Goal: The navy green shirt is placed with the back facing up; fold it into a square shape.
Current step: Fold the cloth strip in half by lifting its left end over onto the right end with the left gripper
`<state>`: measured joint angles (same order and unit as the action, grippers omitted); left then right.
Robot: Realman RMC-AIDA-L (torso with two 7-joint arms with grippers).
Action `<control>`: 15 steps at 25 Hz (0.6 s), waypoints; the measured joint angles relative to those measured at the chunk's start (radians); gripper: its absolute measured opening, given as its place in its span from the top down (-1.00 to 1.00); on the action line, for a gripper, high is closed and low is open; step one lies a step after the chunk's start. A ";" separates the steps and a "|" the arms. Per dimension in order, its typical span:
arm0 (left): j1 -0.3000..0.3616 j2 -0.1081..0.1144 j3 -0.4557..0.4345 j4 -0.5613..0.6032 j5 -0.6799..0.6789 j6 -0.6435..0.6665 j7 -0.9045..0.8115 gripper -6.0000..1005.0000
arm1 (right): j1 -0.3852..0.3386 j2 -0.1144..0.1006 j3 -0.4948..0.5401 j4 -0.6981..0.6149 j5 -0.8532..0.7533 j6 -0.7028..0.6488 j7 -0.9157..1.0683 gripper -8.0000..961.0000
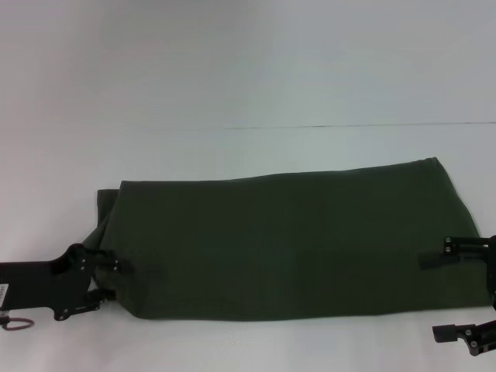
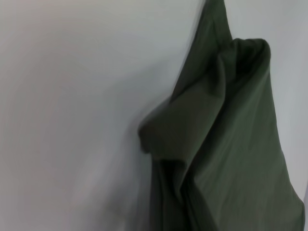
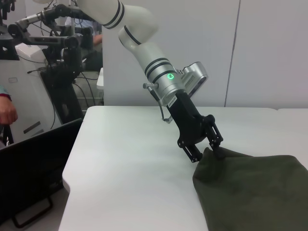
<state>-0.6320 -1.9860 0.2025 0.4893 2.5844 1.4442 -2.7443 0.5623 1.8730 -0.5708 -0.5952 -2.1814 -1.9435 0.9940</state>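
Note:
The navy green shirt [image 1: 279,248] lies folded into a long band across the white table [image 1: 232,85]. At the band's left end my left gripper [image 1: 108,280] is partly open at a corner of the cloth. The right wrist view shows that gripper [image 3: 208,150] with its fingers apart around a small peak of the shirt. In the left wrist view the cloth [image 2: 231,144] lies bunched in folds. My right gripper [image 1: 438,297] stands open at the band's right end, with one finger [image 1: 430,260] over the cloth edge and the other off it near the table's front.
A seam [image 1: 349,125] runs across the table behind the shirt. Beyond the table's far side in the right wrist view stand other robot arms [image 3: 53,38], a black panel [image 3: 33,163] and a person's hand [image 3: 7,113].

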 joint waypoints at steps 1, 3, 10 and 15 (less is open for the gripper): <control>0.000 0.000 0.001 0.000 0.000 0.000 0.000 0.03 | 0.000 0.000 0.000 0.000 0.000 0.000 0.000 -0.92; 0.000 -0.001 0.002 0.001 0.000 0.001 0.000 0.03 | 0.000 0.000 -0.002 0.000 0.000 0.000 0.000 -0.92; 0.000 0.001 0.002 0.010 0.006 0.005 0.000 0.03 | 0.001 0.001 -0.003 0.000 0.000 0.001 0.000 -0.92; 0.002 0.006 0.003 0.029 0.008 0.017 0.000 0.03 | 0.002 0.002 -0.007 0.000 0.000 0.008 0.000 -0.93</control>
<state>-0.6304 -1.9805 0.2056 0.5187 2.5921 1.4609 -2.7442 0.5639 1.8753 -0.5779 -0.5952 -2.1813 -1.9350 0.9940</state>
